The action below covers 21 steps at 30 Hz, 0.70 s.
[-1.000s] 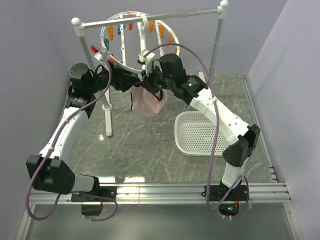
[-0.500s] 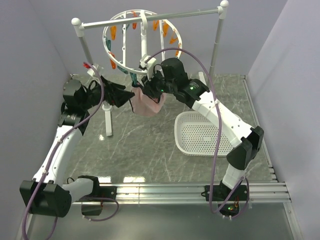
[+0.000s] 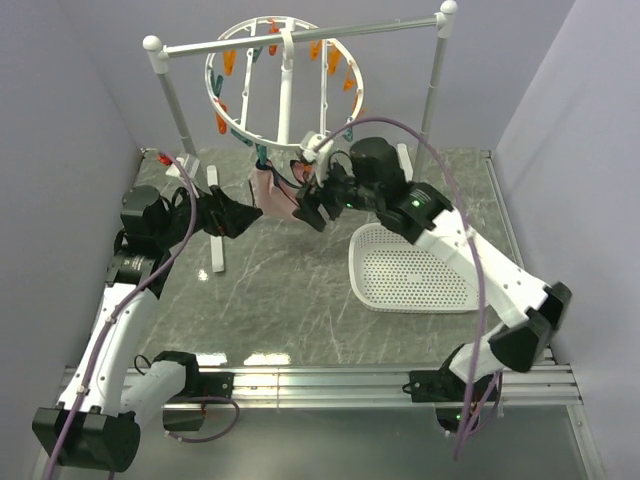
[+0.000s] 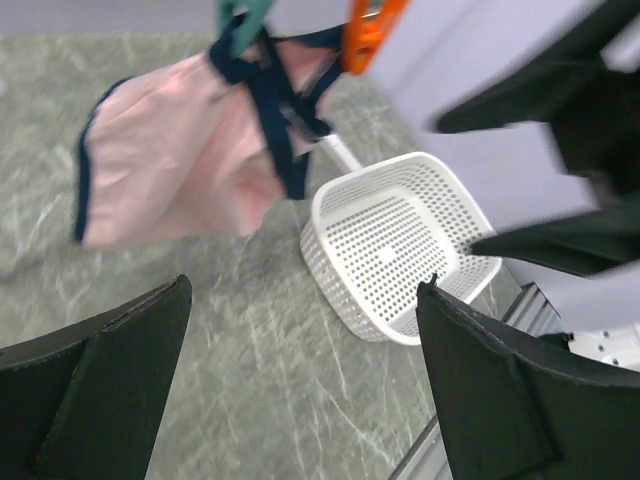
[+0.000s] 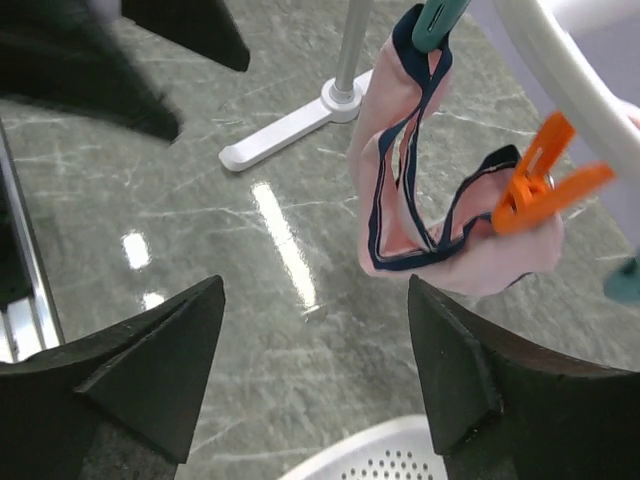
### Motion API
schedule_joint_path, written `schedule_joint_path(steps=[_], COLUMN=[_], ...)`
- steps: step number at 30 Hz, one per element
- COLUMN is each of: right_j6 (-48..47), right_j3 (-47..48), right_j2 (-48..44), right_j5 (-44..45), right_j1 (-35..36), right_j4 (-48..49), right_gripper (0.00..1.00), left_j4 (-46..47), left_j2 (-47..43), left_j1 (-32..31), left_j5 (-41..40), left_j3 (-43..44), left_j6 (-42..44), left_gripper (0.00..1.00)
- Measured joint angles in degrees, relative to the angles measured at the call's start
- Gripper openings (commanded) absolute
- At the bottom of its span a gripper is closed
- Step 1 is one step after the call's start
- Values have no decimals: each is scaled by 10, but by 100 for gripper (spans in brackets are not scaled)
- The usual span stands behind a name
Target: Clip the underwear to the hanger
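The pale pink underwear (image 3: 270, 190) with navy edging hangs below the round white hanger (image 3: 286, 90). A teal clip (image 5: 435, 20) and an orange clip (image 5: 545, 175) hold it. In the left wrist view the underwear (image 4: 170, 170) dangles from the same teal clip (image 4: 240, 25) and orange clip (image 4: 370, 25). My left gripper (image 3: 240, 215) is open just left of the garment, and its jaws (image 4: 305, 290) hold nothing. Just right of the garment my right gripper (image 3: 310, 210) is open too, its jaws (image 5: 315, 290) empty below the underwear (image 5: 400, 150).
The hanger hooks over a white rail stand (image 3: 300, 35) with two poles, whose foot (image 5: 290, 125) lies on the marble table. A white perforated basket (image 3: 410, 270) sits to the right, under the right arm. Purple walls close in on both sides.
Both grippers opened and drew back away from the underwear. The garment now hangs from the clips alone, and the hanger ring has swung back up.
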Motion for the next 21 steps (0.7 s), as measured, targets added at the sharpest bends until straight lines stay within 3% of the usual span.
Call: schedule_joint_path(steps=[7, 14, 21], right_j6=[19, 62, 88], right_j3=[-73, -163, -320], right_j2=[-133, -251, -369], right_j5=[-2, -3, -15], right_j1=[-31, -201, -327], right_j4=[6, 3, -1], right_gripper=[88, 89, 90], left_j4=[-160, -235, -268], left_j2=[28, 40, 39], left_j1=[3, 4, 4], left_j5=[-83, -177, -251], left_j3=[83, 133, 134], left_j6=[38, 83, 116], left_gripper=[99, 99, 99])
